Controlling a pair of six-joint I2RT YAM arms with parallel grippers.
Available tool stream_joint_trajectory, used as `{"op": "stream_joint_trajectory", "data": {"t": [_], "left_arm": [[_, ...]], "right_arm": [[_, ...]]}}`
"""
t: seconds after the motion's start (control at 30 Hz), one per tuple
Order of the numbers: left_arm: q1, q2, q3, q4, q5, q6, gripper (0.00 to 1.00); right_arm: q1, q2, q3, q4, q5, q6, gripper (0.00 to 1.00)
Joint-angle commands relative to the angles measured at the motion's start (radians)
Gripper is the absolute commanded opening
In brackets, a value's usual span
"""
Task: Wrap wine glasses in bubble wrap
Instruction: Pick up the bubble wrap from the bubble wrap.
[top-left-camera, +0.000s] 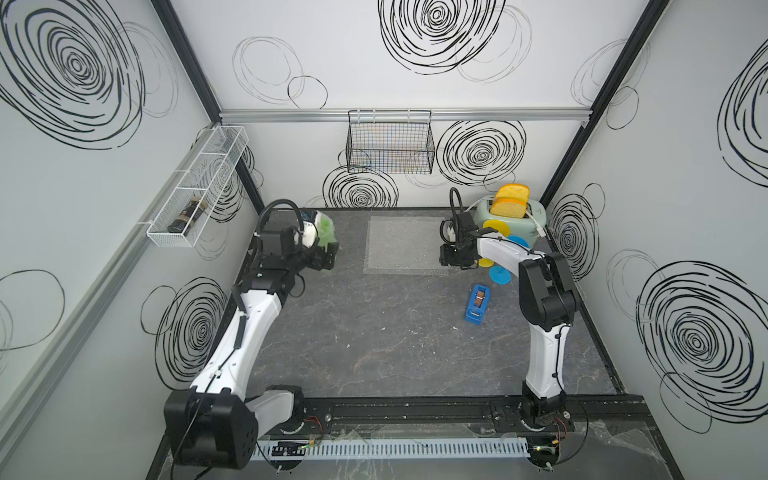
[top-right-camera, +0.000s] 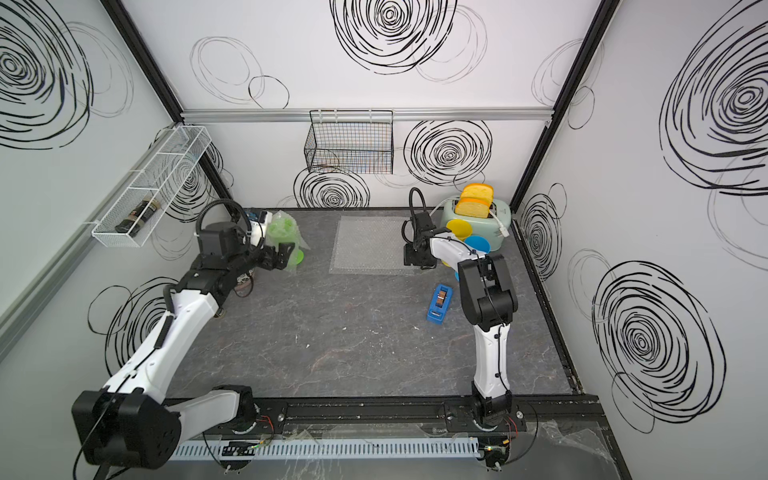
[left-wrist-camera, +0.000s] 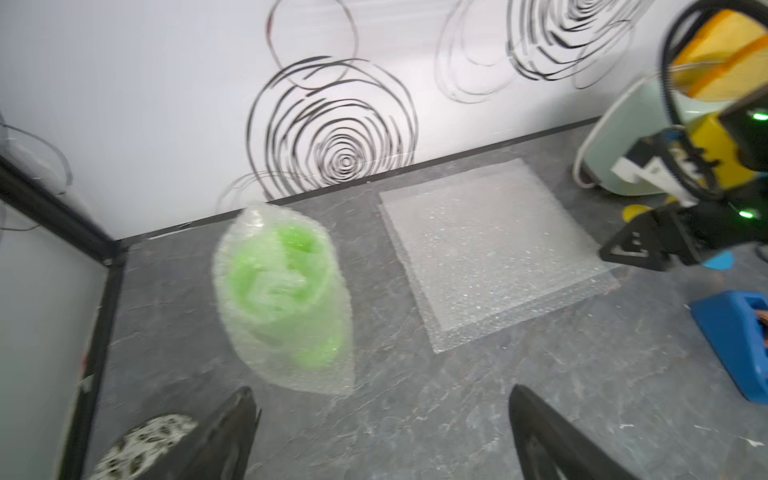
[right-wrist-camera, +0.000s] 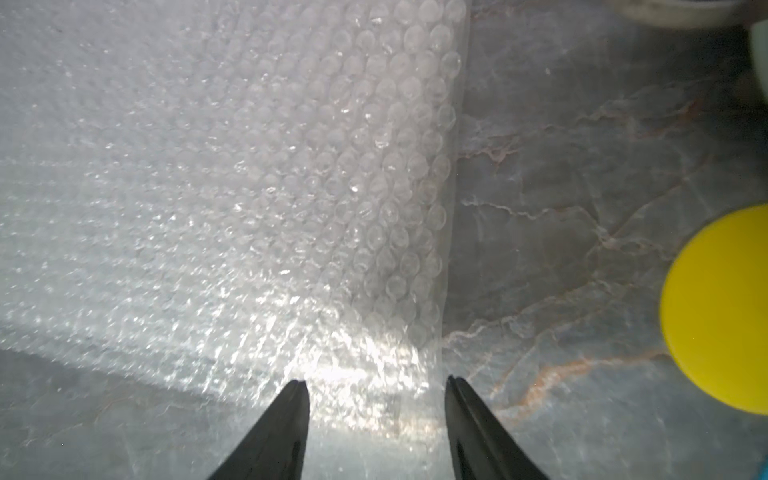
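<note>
Toward table's far edge | right gripper half-parted astride wrap corner: may pinch two stacked sheets | left gripper wide, empty: green glass covering may unfurl

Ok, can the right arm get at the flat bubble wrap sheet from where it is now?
Probably yes. The right gripper hangs with jaws apart right over a corner of the bubble wrap sheet, nothing between them; the yellow goblet stands off to the side.

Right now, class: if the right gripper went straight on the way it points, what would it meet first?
The right gripper would likely meet the flat bubble wrap sheet first, near its corner; depth is unclear.
</note>
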Motion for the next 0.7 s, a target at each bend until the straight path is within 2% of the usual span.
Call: {"op": "stream_joint_trajectory", "data": {"t": [0.0,0.17,0.3,0.4,0.53,0.6,0.67], "left_arm": [[-0.012,-0.024,-0.095,0.186,0.101,-0.075,0.97],[-0.001,-0.034,-0.175,0.244,0.125,-0.106,0.97],[0.0,-0.028,-0.159,0.23,0.125,-0.111,0.97],[-0.008,-0.03,-0.181,0.259,0.129,-0.108,0.97],[-0.003,-0.032,-0.181,0.245,0.149,-0.108,0.97],[-0.001,-0.033,-0.191,0.261,0.141,-0.107,0.97],[-0.01,-0.032,-0.196,0.272,0.141,-0.101,0.97]], "right_arm": [[-0.002,0.041,0.034,-0.044,0.019,-0.014,0.55],[-0.006,0.068,0.032,-0.027,0.009,-0.007,0.39],[0.001,0.071,0.046,-0.04,0.008,-0.006,0.24],[0.008,0.051,0.052,-0.055,0.03,-0.016,0.24],[0.013,0.016,0.058,-0.078,0.032,-0.025,0.38],[0.015,0.003,0.055,-0.078,0.042,-0.027,0.38],[0.016,0.001,0.052,-0.083,0.039,-0.026,0.34]]}}
